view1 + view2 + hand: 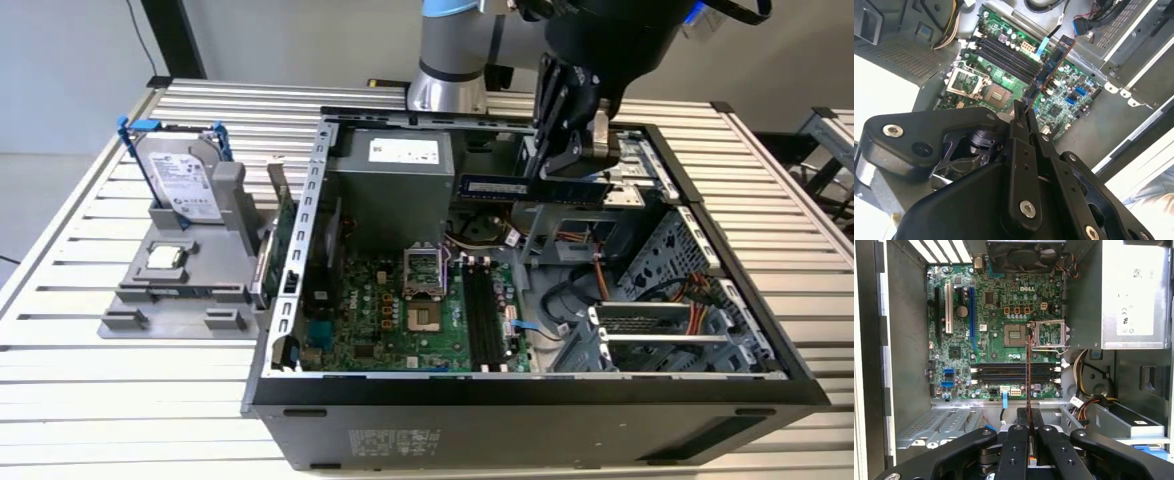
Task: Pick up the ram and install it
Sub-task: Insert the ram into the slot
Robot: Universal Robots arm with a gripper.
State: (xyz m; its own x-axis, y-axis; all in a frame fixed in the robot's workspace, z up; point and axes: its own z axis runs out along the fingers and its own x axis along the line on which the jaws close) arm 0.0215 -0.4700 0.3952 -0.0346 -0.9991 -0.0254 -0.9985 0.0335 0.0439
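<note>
One slatted desk (134,400) carries the open computer case (534,400), whose walls ring the motherboard (387,320) lying flat on its floor. Beside the motherboard, inside the case, stands the grey power supply (387,190).

Above the motherboard, and well apart from it, hangs the gripper (567,165). Its fingers (1016,440) are clamped on the middle of the ram (501,187), with the board pinched between them in both wrist views. The ram is clear of every surface and held on edge over the motherboard's side nearest the power supply. In the first wrist view it shows edge-on as a thin dark line (1029,380) crossing over the black memory slots (1014,374). In the second wrist view its brown-edged stick (1051,67) reaches out from the gripper (1021,112) above the same slots (1004,55).

By my reading, the pick-up is done, since the ram is lifted and firmly gripped. The install is not: the slots appear empty, and the ram seems to lie crosswise to them, high over the motherboard, neither lined up nor seated.
</note>
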